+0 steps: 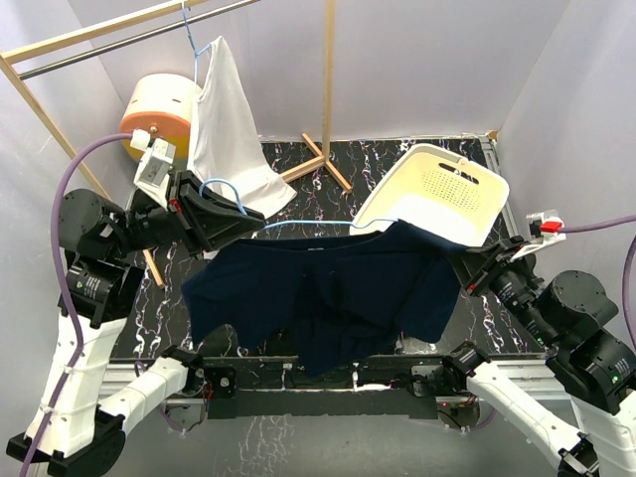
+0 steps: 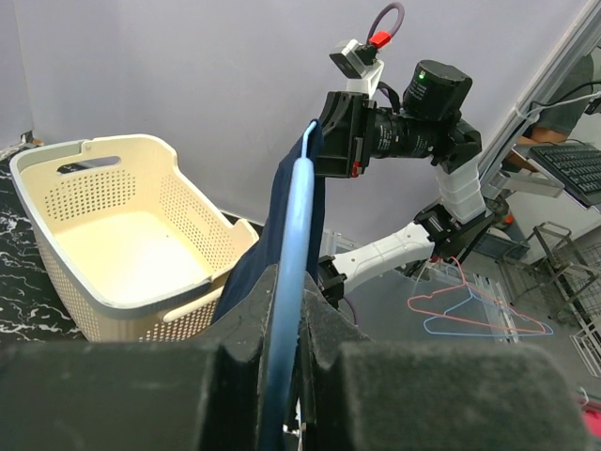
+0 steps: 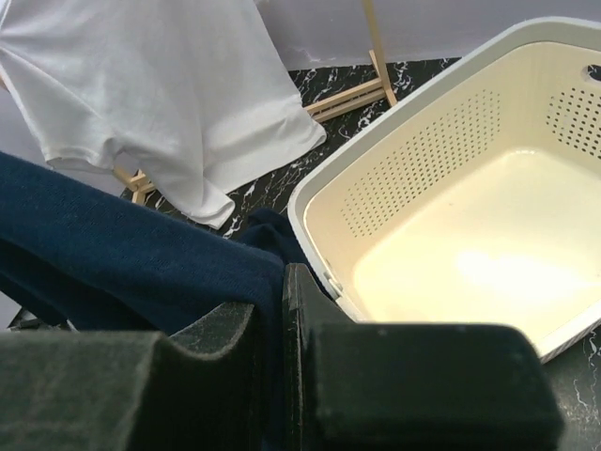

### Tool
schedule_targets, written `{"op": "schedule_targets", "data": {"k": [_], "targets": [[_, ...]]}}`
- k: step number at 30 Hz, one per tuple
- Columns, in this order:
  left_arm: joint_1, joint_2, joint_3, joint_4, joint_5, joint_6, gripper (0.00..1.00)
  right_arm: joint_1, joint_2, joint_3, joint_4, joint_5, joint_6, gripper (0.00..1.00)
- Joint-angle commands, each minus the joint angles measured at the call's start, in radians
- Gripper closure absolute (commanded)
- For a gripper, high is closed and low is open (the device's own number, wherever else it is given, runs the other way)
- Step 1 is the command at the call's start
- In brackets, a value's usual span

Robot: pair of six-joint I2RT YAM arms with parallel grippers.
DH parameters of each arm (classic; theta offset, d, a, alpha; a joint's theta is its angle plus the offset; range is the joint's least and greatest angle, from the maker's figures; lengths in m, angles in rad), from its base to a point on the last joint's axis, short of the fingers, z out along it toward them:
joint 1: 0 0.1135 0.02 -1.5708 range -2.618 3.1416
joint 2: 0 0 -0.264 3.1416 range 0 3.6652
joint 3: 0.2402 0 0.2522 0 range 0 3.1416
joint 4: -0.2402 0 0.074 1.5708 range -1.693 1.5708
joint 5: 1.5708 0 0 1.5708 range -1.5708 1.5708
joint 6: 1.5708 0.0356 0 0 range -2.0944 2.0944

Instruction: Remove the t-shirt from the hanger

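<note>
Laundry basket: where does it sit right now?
In the top view, the laundry basket sits at the table's right rear, behind the navy t-shirt, right of the wooden rack foot.

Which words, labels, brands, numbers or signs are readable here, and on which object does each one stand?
None can be read.
The navy t-shirt, the blue hanger, the white t-shirt and the basket show no print.
The keyboard in the left wrist view has keys too small to read.
</note>
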Motion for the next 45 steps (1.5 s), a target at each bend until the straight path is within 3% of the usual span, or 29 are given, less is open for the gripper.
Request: {"op": "schedule_targets", "data": {"k": [1,5,10,12,16,22,29,32,33,35,37,45], "targets": [[0.001,-0.022,0.036,-0.009,-0.028,0.017,1.00,-0.005,0.011,0.003,-0.044,0.093,0.017,0.92],[0.001,-0.013,0.027,0.034,-0.039,-0.001,1.00,-0.004,0.027,-0.024,-0.033,-0.003,0.007,0.92],[0.002,0.011,0.007,0.057,-0.059,-0.004,1.00,-0.004,0.089,-0.053,0.005,-0.330,-0.048,0.92],[0.002,0.009,-0.014,0.102,-0.068,-0.026,1.00,-0.006,0.111,-0.060,-0.006,-0.396,-0.058,0.92],[0.002,0.008,-0.010,0.116,-0.089,-0.029,1.00,-0.006,0.133,-0.091,-0.079,-0.308,-0.069,0.92],[0.001,0.002,0.079,-0.013,-0.147,0.054,1.00,-0.005,0.078,-0.119,-0.149,-0.095,-0.017,0.92],[0.002,-0.001,0.079,-0.034,-0.161,0.061,1.00,-0.006,0.056,-0.149,-0.153,-0.101,-0.006,0.92],[0.002,0.000,0.050,0.005,-0.143,0.034,1.00,-0.006,0.049,-0.147,-0.123,-0.199,-0.033,0.92],[0.002,0.004,0.044,0.009,-0.134,0.028,1.00,-0.006,0.049,-0.142,-0.105,-0.266,-0.047,0.89],[0.002,0.012,0.024,0.016,-0.120,0.026,1.00,-0.006,0.045,-0.122,-0.066,-0.396,-0.074,0.68],[0.002,0.017,0.004,0.005,-0.108,0.041,1.00,-0.007,0.046,-0.073,-0.042,-0.481,-0.100,0.56],[0.001,0.071,-0.084,-0.002,0.042,0.050,1.00,-0.006,0.182,0.254,0.029,-0.818,-0.178,0.50]]}}
